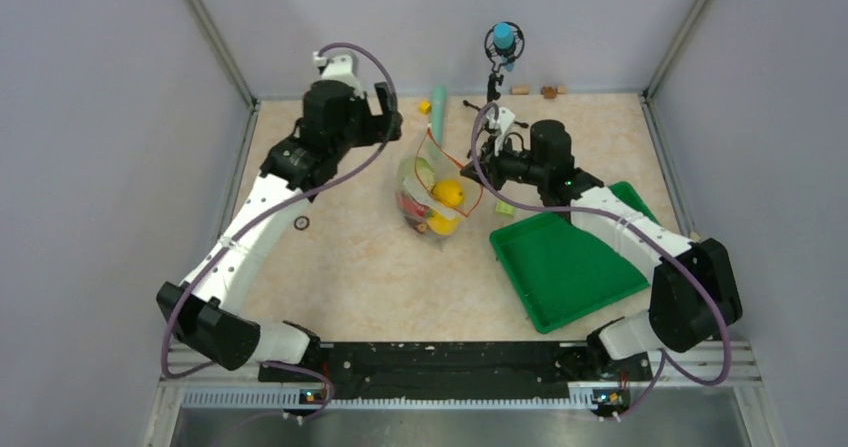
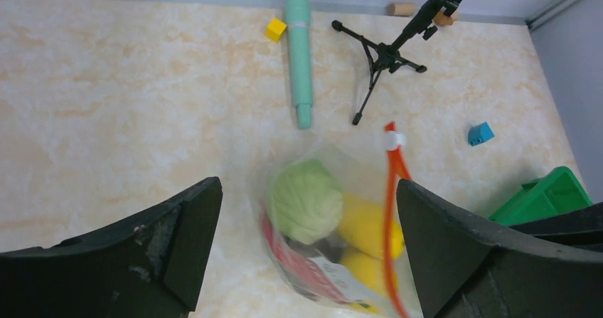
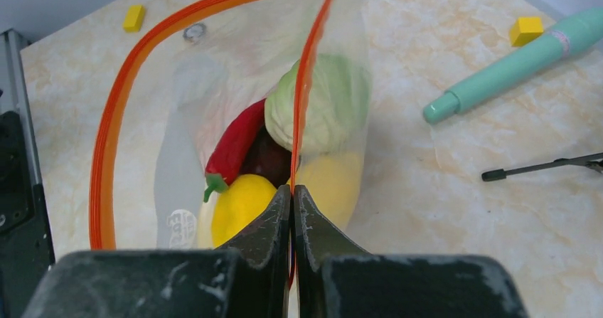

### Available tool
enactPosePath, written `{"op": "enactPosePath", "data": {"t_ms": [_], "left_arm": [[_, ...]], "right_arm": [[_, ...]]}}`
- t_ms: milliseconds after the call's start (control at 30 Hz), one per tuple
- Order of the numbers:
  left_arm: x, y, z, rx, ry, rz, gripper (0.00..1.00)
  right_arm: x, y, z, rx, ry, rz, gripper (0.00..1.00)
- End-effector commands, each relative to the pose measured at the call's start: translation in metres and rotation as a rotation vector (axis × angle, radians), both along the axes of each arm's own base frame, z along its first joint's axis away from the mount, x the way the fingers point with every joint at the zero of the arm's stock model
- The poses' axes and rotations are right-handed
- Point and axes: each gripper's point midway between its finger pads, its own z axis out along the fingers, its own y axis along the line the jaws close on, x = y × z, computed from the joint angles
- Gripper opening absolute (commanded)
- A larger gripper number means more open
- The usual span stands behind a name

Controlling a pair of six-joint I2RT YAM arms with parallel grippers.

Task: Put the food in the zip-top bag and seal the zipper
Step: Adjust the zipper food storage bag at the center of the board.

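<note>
R hand tight on zipper

We see a flat green plastic tray at rt of beige marbled tabletop, long teal stick w/ small yellow cube just beside it, black mini tripod nr back wall, small blue block, short wooden peg

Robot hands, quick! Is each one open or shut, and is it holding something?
Left hand: open, holding nothing.
Right hand: shut on the thin orange-red zipper strip of the clear floppy plastic bag.
</note>
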Motion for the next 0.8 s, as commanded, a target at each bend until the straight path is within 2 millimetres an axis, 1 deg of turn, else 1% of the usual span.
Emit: {"op": "enactPosePath", "data": {"t_ms": [0,67,100,200,267,333,367,400,467,500,600,700,767], "left_arm": [[0.014,-0.004,0.014,-0.039,-0.169,-0.410,0.97],[0.014,-0.002,0.012,-0.007,-0.243,-0.523,0.97],[0.015,-0.001,0.009,0.007,-0.265,-0.552,0.97],[0.020,0.009,-0.006,0.029,-0.246,-0.582,0.97],[0.014,0.008,-0.024,0.034,-0.213,-0.678,0.97],[0.008,0.007,-0.048,0.065,-0.187,-0.783,0.97],[0.007,0.008,-0.058,0.075,-0.177,-0.805,0.97],[0.011,0.011,-0.070,0.078,-0.160,-0.800,0.96],[0.021,0.019,-0.087,0.065,-0.128,-0.782,0.96],[0.026,0.023,-0.091,0.050,-0.104,-0.784,0.95],[0.028,0.022,-0.097,-0.026,-0.063,-0.871,0.95],[0.023,0.010,-0.103,-0.085,-0.012,-0.952,0.95],[0.019,-0.001,-0.106,-0.104,0.018,-0.979,0.97]], "right_arm": [[-0.011,0.011,0.025,0.016,-0.056,0.173,0.00],[-0.008,0.011,0.024,0.007,-0.053,0.179,0.00],[-0.006,0.011,0.023,0.004,-0.048,0.175,0.00],[0.003,0.009,0.023,0.000,-0.049,0.146,0.00],[0.008,0.008,0.027,0.002,-0.057,0.137,0.00],[0.013,0.009,0.028,0.005,-0.058,0.136,0.00],[0.015,0.009,0.029,0.006,-0.058,0.137,0.00],[0.017,0.010,0.028,0.004,-0.054,0.141,0.00],[0.021,0.012,0.029,-0.008,-0.056,0.154,0.00],[0.021,0.011,0.024,-0.025,-0.033,0.154,0.00],[0.026,0.012,0.023,-0.033,-0.041,0.151,0.00],[0.029,0.014,0.024,-0.031,-0.042,0.158,0.00],[0.030,0.015,0.024,-0.034,-0.049,0.164,0.00]]}}
